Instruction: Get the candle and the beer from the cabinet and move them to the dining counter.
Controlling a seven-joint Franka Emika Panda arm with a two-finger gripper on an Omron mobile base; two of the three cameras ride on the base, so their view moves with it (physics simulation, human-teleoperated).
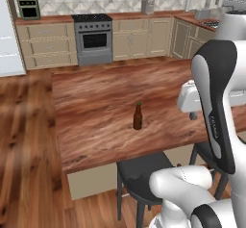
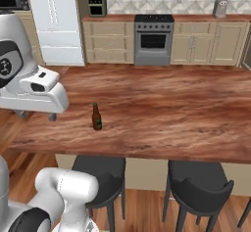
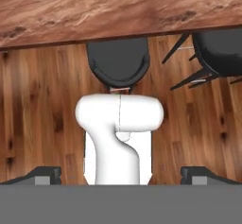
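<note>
The beer (image 1: 138, 116) is standing upright on the dining table (image 1: 96, 102), toward its near edge and well apart from everything else on the wide reddish-brown top; in the right base view the same bottle (image 2: 96, 117) is sitting left of the table's middle, above a black stool (image 2: 100, 174) tucked under the near edge. The tool (image 3: 121, 175) is hanging released, its two dark fingertips (image 3: 45, 175) spread wide at the bottom corners of the hand view and gripping nothing. It is looking straight down over the near edge of the table (image 3: 142, 10) at the wooden floor (image 3: 42, 105) and two black stools (image 3: 118, 62). At the far wall a stove (image 1: 93, 38) is sitting between beige base cabinets (image 1: 45, 44), with a white refrigerator (image 2: 56, 20) to the left.
</note>
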